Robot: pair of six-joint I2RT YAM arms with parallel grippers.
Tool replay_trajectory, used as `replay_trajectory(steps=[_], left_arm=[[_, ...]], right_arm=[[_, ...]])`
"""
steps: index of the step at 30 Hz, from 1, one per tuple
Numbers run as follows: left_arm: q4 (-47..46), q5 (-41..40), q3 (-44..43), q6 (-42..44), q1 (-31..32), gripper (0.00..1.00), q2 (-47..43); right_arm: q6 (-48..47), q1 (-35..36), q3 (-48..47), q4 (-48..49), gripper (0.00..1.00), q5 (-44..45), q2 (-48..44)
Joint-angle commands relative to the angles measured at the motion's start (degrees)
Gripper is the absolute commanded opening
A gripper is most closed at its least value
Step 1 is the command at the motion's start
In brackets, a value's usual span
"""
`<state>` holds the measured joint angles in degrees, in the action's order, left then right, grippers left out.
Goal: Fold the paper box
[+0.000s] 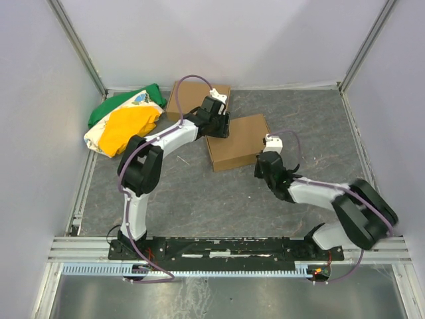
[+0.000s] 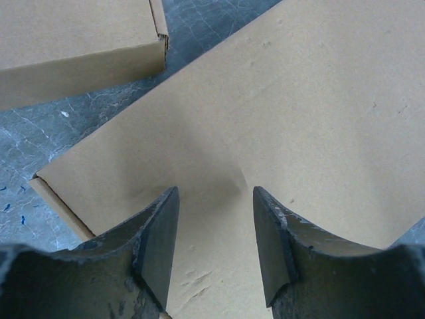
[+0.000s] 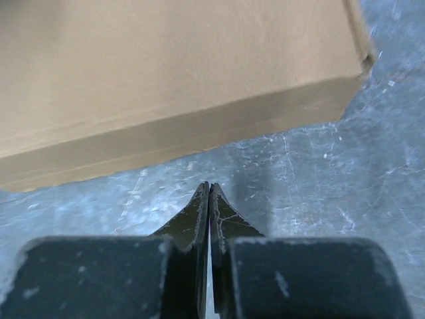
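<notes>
Top cam overhead from near side, looking down; wrist cams close, low; all share paper box (image 1: 240, 143).

Paper box (image 1: 238, 141) plain brown; second box (image 1: 189, 96) same brown; bag (image 1: 126, 121) green, yellow, white; table (image 1: 199, 193) mottled grey.

A robotics lab test cell: plain white wall panels (image 1: 232, 40) held in aluminium frame posts (image 1: 78, 46) enclose a scuffed grey surface (image 1: 199, 193). The left arm (image 1: 143, 169) and right arm (image 1: 332, 196) are bolted to a black base rail (image 1: 265, 247) and trail purple cables (image 1: 192, 76).
</notes>
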<state>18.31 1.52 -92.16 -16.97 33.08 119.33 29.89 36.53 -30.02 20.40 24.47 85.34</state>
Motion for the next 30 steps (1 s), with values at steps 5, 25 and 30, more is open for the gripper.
replay_trajectory(steps=[5,25,30], left_arm=[[10.43,-2.43,3.39,2.31,0.93,0.67,-5.84],[-6.13,-8.01,44.19,-13.32,-0.11,0.87,-59.41],[-14.41,-6.8,52.71,-21.31,-0.08,0.84,-60.77]], right_arm=[[-4.71,-0.01,-3.88,-25.04,0.16,-3.88,-24.55],[-7.74,-2.16,-16.68,-38.9,0.89,5.85,-24.03],[-7.72,-8.66,-27.17,-37.8,0.99,-4.2,-11.37]])
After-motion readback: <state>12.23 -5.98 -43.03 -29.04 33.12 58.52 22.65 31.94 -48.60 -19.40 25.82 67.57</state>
